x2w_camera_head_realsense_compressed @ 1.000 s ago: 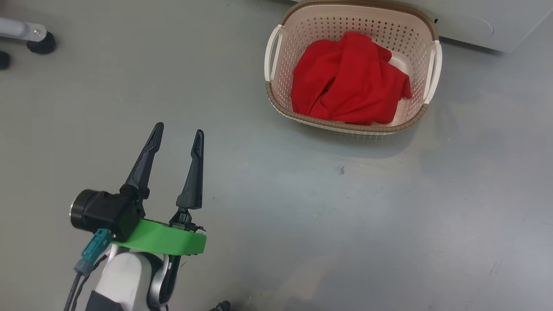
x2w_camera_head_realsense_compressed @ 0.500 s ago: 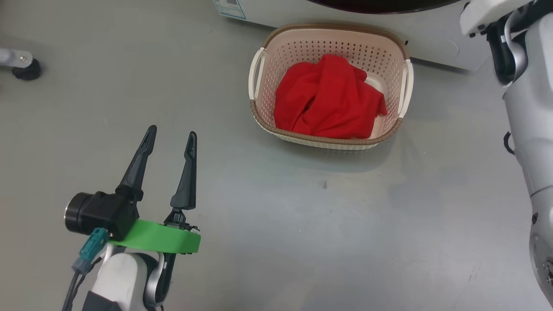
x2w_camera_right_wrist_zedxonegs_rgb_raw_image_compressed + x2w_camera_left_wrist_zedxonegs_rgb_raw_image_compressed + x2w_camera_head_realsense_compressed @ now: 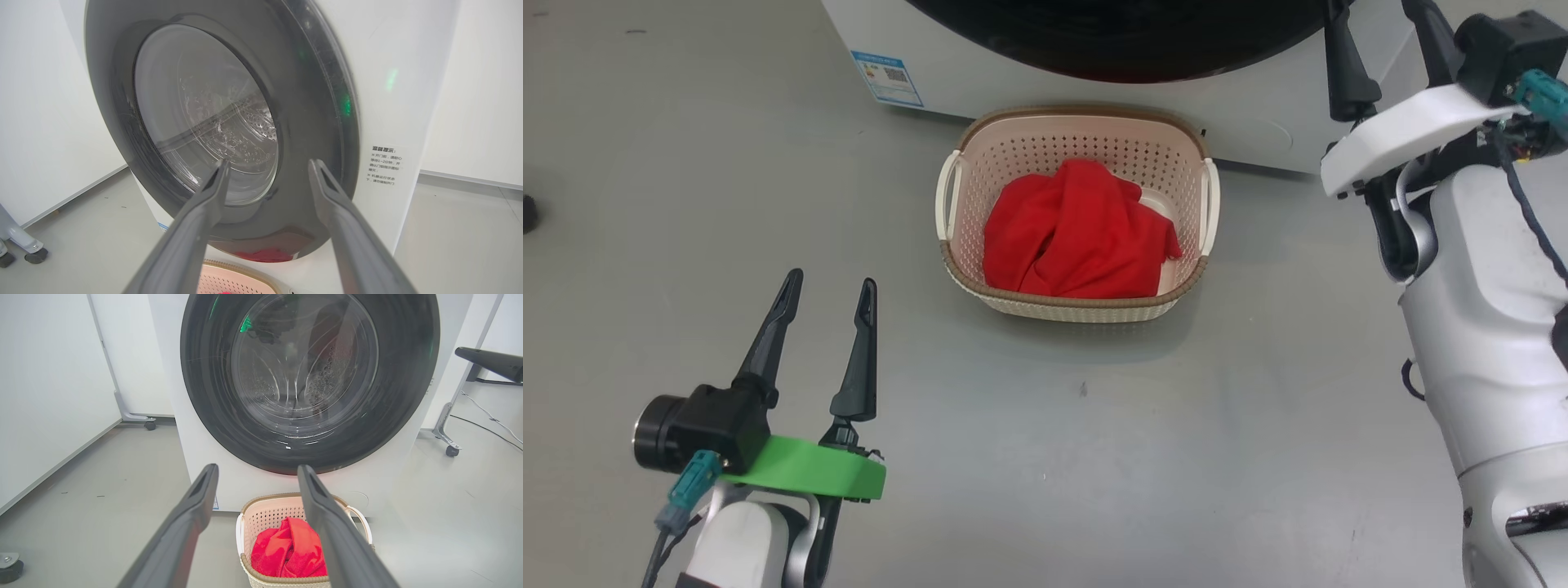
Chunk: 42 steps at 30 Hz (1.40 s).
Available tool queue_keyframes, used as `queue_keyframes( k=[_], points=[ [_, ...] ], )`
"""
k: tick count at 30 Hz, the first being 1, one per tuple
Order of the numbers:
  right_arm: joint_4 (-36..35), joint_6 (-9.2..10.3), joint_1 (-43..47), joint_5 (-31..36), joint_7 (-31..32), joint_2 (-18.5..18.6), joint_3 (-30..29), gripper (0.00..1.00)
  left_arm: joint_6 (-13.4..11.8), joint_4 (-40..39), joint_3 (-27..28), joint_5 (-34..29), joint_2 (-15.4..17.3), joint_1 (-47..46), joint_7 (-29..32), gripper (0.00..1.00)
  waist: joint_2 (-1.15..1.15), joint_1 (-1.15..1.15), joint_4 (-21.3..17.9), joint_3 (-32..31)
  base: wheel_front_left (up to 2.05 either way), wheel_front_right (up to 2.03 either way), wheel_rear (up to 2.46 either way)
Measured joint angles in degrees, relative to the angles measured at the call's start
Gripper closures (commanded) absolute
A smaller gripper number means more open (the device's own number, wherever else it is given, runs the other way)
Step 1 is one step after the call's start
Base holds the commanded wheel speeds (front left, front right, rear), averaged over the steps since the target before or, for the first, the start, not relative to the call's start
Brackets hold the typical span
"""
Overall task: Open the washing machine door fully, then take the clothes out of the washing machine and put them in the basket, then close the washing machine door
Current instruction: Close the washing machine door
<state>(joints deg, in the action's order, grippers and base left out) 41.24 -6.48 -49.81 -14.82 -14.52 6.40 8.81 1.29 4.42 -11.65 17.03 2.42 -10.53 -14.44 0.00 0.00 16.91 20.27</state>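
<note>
right claw (image 3: 269, 163) moved level, spread | basket (image 3: 1086, 143) holds the red clothes (image 3: 1078, 241)

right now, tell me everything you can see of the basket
The basket is a small cream tub that looks like perforated plastic, rounded-rectangular, with a brown woven-look rim and two white side handles. It stands upright on the grey floor, just in front of the washing machine; whether the two touch is unclear. A crumpled red garment lies inside and covers most of the bottom.
</note>
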Motion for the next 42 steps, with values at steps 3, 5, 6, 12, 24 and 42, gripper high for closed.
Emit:
queue_keyframes(
  k=[3, 5, 6, 12, 24, 42],
  points=[
    [-2.5, 0.0, 4.0, -0.2, 0.0, -0.4, -0.5, 0.0, 0.0, 0.7, 0.2, 0.0, 0.4, 0.7, 0.0, 0.0, 0.0, 0.0, -1.4, -1.3, 0.0, 0.0, 0.0],
    [-3.2, 0.0, 5.5, -0.2, 0.0, -0.6, -0.7, 0.0, 0.0, 0.9, 0.3, -0.1, 0.5, 1.0, 0.0, 0.0, 0.0, 0.0, -1.8, -1.7, 0.0, 0.0, 0.0],
    [-3.6, 0.0, 7.1, -0.2, 0.0, -0.8, -0.7, 0.0, 0.0, 1.0, 0.4, -0.2, 0.6, 1.3, 0.0, 0.0, 0.0, 0.0, -2.2, -2.1, 0.0, 0.0, 0.0],
    [-7.2, 0.0, 15.1, -0.3, 0.0, -1.8, -0.9, 0.0, -0.3, 2.3, 0.7, -0.4, 1.7, 3.8, 0.0, 0.0, 0.0, 0.0, -5.3, -4.7, 0.0, 0.0, 0.0],
    [-12.6, 0.64, 30.7, -0.3, 0.0, -2.9, -0.8, 0.0, -0.5, 3.2, 0.8, -0.4, 1.9, 7.9, 0.3, 0.0, 0.0, 0.0, -11.5, -10.2, 0.0, 0.0, 0.0],
    [-22.1, 2.67, 44.5, -0.8, 0.0, -3.4, -0.4, 0.0, -1.1, 3.8, 1.0, 1.1, 2.0, 12.6, 2.0, 0.0, 0.0, 0.0, -16.1, -16.3, 0.0, 0.0, 0.0]
  ],
)
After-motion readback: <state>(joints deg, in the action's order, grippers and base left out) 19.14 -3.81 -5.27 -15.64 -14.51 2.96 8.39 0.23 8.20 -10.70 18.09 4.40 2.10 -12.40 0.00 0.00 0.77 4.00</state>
